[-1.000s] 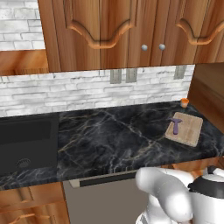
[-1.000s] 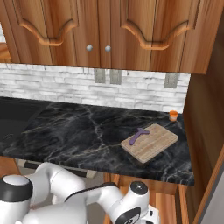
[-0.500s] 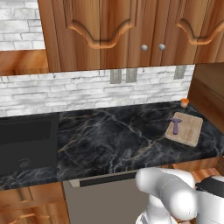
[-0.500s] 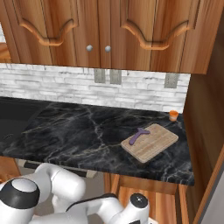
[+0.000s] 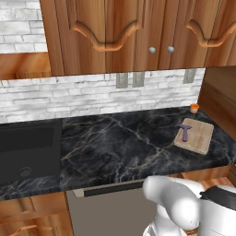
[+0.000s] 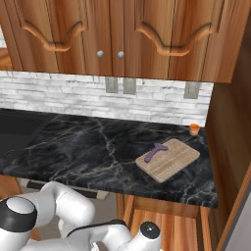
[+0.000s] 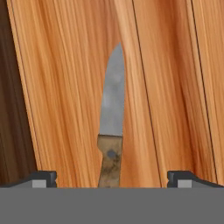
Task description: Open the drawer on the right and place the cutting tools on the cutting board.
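End effector (image 7: 112, 179) spread wide over a knife (image 7: 112, 127) w/ brown handle, lying in the drawer (image 7: 65, 87) – purple T-shaped tool (image 6: 155, 151) sits on cutting board (image 6: 171, 161), on table (image 6: 88, 147) at right.

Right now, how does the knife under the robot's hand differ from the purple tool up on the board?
The knife has a brown handle and long pointed grey blade; the purple tool is T-shaped. The knife lies on orange wood between the open gripper tips; the purple tool rests on the cutting board. Both lie flat, unheld.
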Motion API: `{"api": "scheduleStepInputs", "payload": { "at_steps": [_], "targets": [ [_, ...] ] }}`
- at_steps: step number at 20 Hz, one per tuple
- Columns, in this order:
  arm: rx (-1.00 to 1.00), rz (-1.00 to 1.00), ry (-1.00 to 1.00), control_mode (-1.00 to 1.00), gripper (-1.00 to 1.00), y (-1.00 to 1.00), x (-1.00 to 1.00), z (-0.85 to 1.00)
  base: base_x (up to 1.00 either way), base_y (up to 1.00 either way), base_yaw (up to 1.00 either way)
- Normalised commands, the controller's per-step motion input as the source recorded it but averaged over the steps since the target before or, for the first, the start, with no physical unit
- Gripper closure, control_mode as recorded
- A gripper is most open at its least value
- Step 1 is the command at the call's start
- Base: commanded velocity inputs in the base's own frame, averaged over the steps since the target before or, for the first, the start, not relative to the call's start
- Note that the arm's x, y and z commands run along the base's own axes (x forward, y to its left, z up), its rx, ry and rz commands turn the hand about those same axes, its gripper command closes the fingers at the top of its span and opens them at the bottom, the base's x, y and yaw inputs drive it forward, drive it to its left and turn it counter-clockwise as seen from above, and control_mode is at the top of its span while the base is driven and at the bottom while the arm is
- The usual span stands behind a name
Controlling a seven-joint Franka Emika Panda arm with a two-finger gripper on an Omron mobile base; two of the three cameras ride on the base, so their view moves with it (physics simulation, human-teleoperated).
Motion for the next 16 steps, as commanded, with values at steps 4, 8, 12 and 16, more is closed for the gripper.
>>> {"api": "scheduleStepInputs", "payload": {
  "at_steps": [4,8,12,16],
  "targets": [
    [0.00,0.00,0.00,-1.00,-1.00,0.04,0.00,0.00,0.00,0.00,0.00],
    [0.00,0.00,0.00,-1.00,-1.00,0.00,0.21,0.00,0.00,0.00,0.00],
    [0.00,0.00,0.00,-1.00,-1.00,0.02,0.17,-0.01,0.00,0.00,0.00],
    [0.00,0.00,0.00,-1.00,-1.00,0.15,0.03,-0.22,0.00,0.00,0.00]
  ]
}}
